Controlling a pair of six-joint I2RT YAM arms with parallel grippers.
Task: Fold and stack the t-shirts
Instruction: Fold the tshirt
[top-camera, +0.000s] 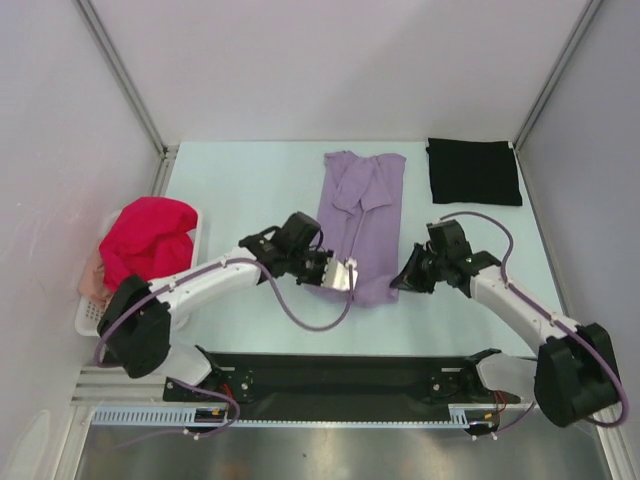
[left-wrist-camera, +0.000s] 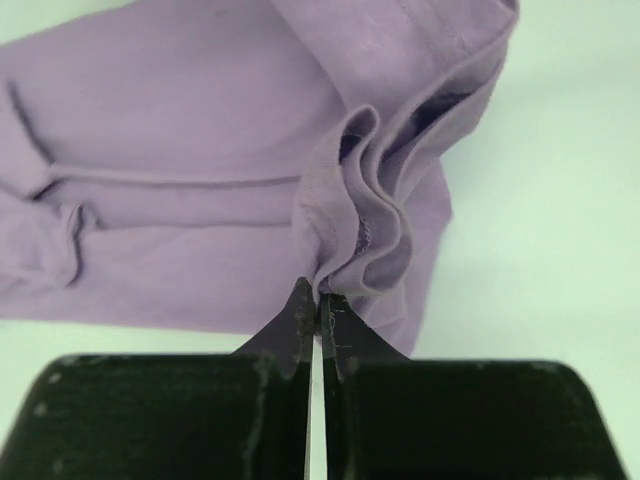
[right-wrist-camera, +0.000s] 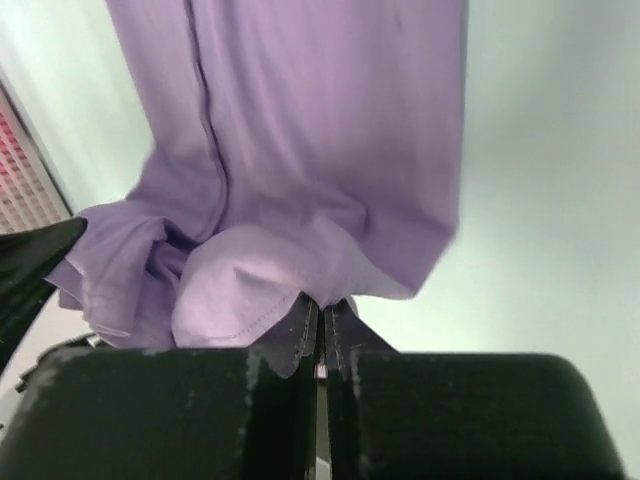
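Observation:
A lavender t-shirt lies lengthwise in the middle of the table, folded into a narrow strip. My left gripper is shut on its near left hem, and the left wrist view shows bunched lavender t-shirt cloth pinched at the left gripper's tips. At the near right corner my right gripper is shut on the hem too, with a fold of lavender t-shirt caught at the right gripper's tips. A black t-shirt lies folded square at the back right. A magenta-red t-shirt fills the basket at left, over a pale pink one.
The white plastic basket stands against the left wall. A black rail with the arm bases runs along the near edge. Grey walls close the table at the back and both sides.

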